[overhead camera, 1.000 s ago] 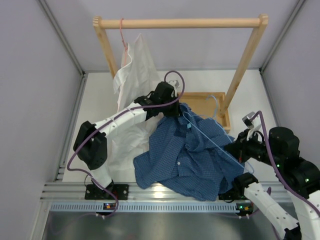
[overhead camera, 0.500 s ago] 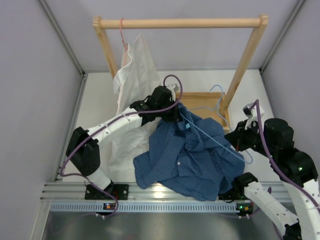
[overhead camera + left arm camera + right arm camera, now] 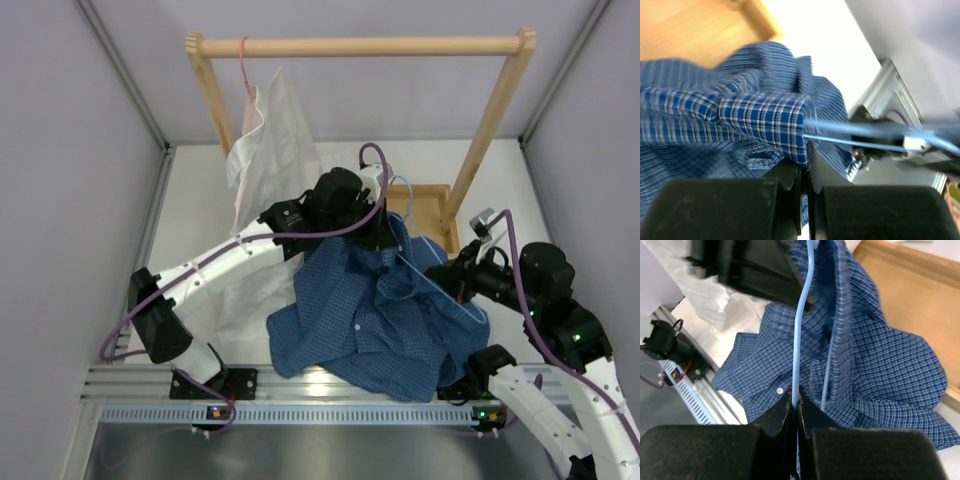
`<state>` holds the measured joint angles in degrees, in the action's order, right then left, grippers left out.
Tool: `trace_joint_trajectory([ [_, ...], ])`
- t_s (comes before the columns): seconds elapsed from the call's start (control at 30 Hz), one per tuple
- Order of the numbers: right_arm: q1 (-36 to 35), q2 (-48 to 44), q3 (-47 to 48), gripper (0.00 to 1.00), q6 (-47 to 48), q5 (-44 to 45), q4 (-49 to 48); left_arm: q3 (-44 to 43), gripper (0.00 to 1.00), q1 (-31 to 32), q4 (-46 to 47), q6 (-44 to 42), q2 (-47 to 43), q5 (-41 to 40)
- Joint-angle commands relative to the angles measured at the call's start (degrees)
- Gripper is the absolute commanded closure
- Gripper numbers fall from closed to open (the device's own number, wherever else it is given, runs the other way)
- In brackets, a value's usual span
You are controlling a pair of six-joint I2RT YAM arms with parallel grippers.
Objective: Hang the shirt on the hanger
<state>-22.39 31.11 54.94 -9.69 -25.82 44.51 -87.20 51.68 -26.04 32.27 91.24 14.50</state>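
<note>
Nearest to the arm bases, the shirt (image 3: 370, 330) lies as a loose heap on the bench (image 3: 190, 200). Its lower part is close to the near edge, a little right of the middle, and its upper part is lifted toward the centre. At the right side, the right pincer (image 3: 794, 399) is clenched on the thin wire of the hanger (image 3: 800, 325). The hanger is off the bench and runs from this pincer into the folds of the cloth. Further in, around the centre of the bench, the left pincer (image 3: 804, 152) is clenched on a doubled edge of the shirt, and the blue wire comes out from behind this fold. I judge the shirt to be light and very soft, so it will sag and slide wherever it is not held. The collar or a shoulder seam, where the cloth is thicker, seems the best place to hold it. The hanger looks light and springy and may twist between the jaws. Beyond them, a wooden tray (image 3: 432, 205) sits toward the far right corner. At the far edge a white shirt (image 3: 268, 150) hangs on a pink hanger (image 3: 243, 62) from a wooden rail (image 3: 360, 46).
</note>
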Motion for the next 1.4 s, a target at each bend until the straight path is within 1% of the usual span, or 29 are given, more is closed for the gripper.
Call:
trace_joint_trajectory([
  [0.0,-0.64,-4.73,-4.47,1.0,-0.76,3.57,-13.65,-2.71,1.0,2.63,-2.96,-3.09,-5.45,0.09],
  [0.03,-0.72,-6.14,-5.36,1.0,-1.55,4.72,-16.1,-2.54,1.0,3.51,-3.83,-3.35,-7.03,-0.43],
  [0.1,-0.72,-6.85,-8.07,1.0,-2.17,2.63,-18.75,-2.62,1.0,4.48,-4.54,-4.66,-8.27,-0.27],
  [0.23,-0.72,-7.99,-12.04,1.0,-4.71,-7.37,-26.39,-4.64,1.0,7.64,-7.44,-7.04,-8.89,-0.79],
  [0.27,-0.72,-8.43,-12.92,1.0,-5.07,-11.23,-29.97,-5.26,1.0,7.82,-9.36,-7.74,-8.45,-1.05],
  [0.3,-0.64,-8.87,-13.71,1.0,-5.25,-12.4,-31.14,-5.96,1.0,7.82,-10.6,-8.62,-8.27,-1.75],
  [0.33,-0.72,-10.01,-13.89,1.0,-4.73,-13.19,-31.59,-7.18,1.0,7.82,-11.83,-8.8,-8.19,-4.8],
  [0.4,-0.63,-11.16,-14.07,1.0,-3.76,-13.73,-31.94,-8.51,1.0,7.82,-15.34,-9.33,-8.01,-7.72],
  [0.47,-0.63,-12.56,-14.77,1.0,-4.45,-13.03,-33.08,-9.74,1.0,7.82,-15.88,-9.51,-8.1,-7.74],
  [0.5,-0.72,-12.92,-16.08,1.0,-5.15,-13.11,-35.44,-10.18,1.0,8.08,-15.88,-9.25,-8.1,-7.56],
  [0.67,-0.72,-12.13,-21.52,1.0,-12.36,-14.52,-43.88,-15.18,1.0,12.3,-15.97,-9.42,-6.26,-7.65],
  [0.7,-0.72,-12.22,-22.06,1.0,-13.5,-14.43,-46.85,-15.8,1.0,13.61,-15.97,-9.51,-5.9,-7.82],
  [0.87,-0.64,-14.59,-24.17,1.0,-15.61,-11.8,-51.18,-18.71,1.0,16.17,-15.97,-10.04,-4.93,-7.65],
  [0.9,-0.63,-15.02,-24.96,1.0,-16.66,-11.36,-51.97,-19.14,0.99,16.43,-15.88,-10.3,-5.02,-7.47],
  [0.97,-0.72,-16.78,-25.75,1.0,-17.64,-9.35,-54.18,-20.2,0.93,16.96,-15.97,-11.0,-5.2,-7.03],
  [1.0,-0.64,-17.48,-26.45,1.0,-18.16,-8.46,-54.61,-20.47,0.87,16.96,-15.88,-11.79,-5.37,-6.42],
  [1.03,-0.63,-18.97,-26.98,1.0,-19.3,-7.84,-55.58,-20.64,0.7,16.96,-15.97,-12.32,-5.72,-5.72],
  [1.1,-0.64,-20.65,-29.26,1.0,-22.45,-6.08,-59.09,-20.47,0.49,16.96,-15.97,-14.07,-7.12,-6.24],
  [1.13,-0.63,-21.96,-30.14,1.0,-23.52,-5.91,-60.93,-20.55,0.24,16.96,-15.97,-14.69,-7.65,-6.94],
  [1.17,-0.72,-22.41,-31.11,1.0,-24.57,-5.73,-64.08,-20.64,0.13,16.96,-15.97,-15.39,-8.35,-6.94],
  [1.2,-0.72,-23.11,-32.42,1.0,-26.15,-5.55,-65.16,-20.9,0.05,16.96,-15.97,-16.7,-9.58,-6.86],
  [1.23,-0.64,-23.46,-33.05,1.0,-26.69,-5.47,-66.21,-21.26,0.02,16.96,-15.97,-17.32,-10.37,-6.86],
  [1.37,-0.72,-24.26,-35.51,1.0,-28.89,-5.11,-70.34,-22.22,0.02,16.96,-15.97,-22.41,-14.07,-8.78],
])
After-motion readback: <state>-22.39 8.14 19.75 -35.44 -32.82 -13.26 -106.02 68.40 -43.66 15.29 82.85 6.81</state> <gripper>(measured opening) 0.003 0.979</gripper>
